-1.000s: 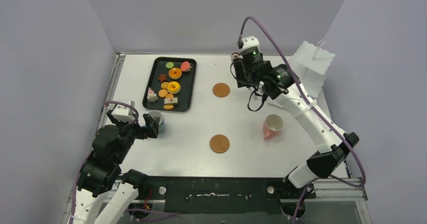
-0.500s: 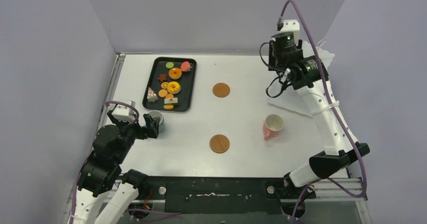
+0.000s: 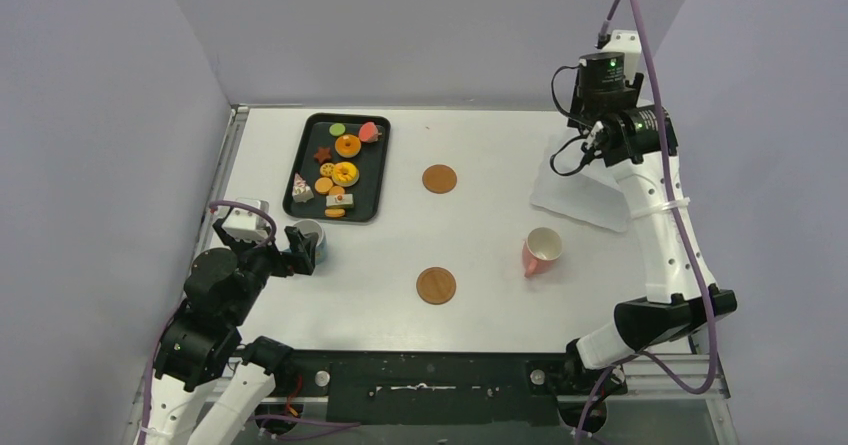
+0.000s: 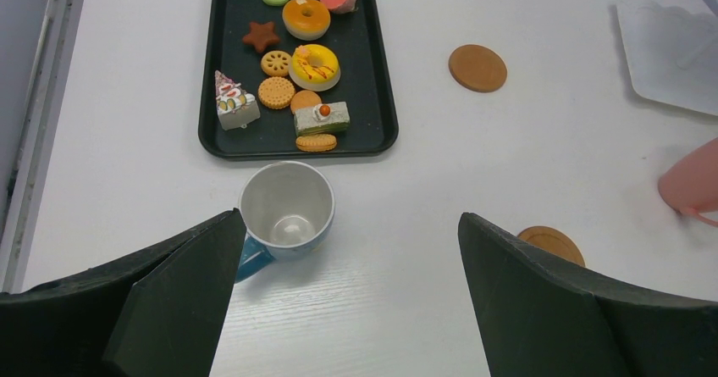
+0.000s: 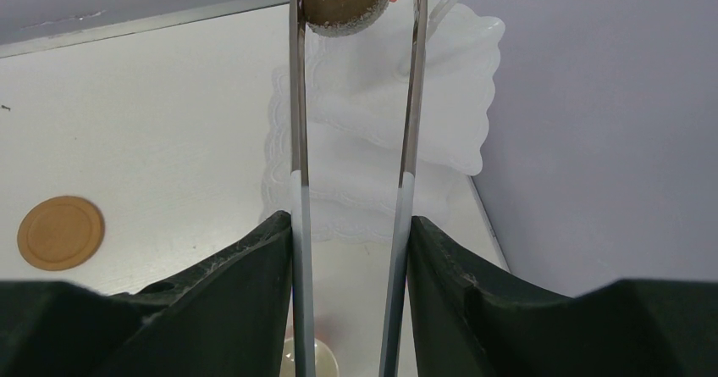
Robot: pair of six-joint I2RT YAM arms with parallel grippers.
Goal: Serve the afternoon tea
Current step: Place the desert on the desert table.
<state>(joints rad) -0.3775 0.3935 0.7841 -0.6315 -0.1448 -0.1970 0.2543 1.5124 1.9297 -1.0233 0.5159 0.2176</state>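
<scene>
No text, label, brand, number or sign is readable anywhere: black tray [image 4: 377,97], blue cup [image 4: 286,212], pink cup [image 3: 541,251], brown coasters [image 3: 436,285] and tabletop [image 3: 480,225] all look unmarked.

The blue cup [image 4: 286,206] and black tray [image 4: 229,13] stand ahead of the left end effector [image 4: 351,220].

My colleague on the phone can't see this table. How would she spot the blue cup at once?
Find the black tray of pastries at the back left. Just off its near edge stands the blue cup, upright and empty. It is white inside with a blue handle; the pink cup is far to the right.
</scene>
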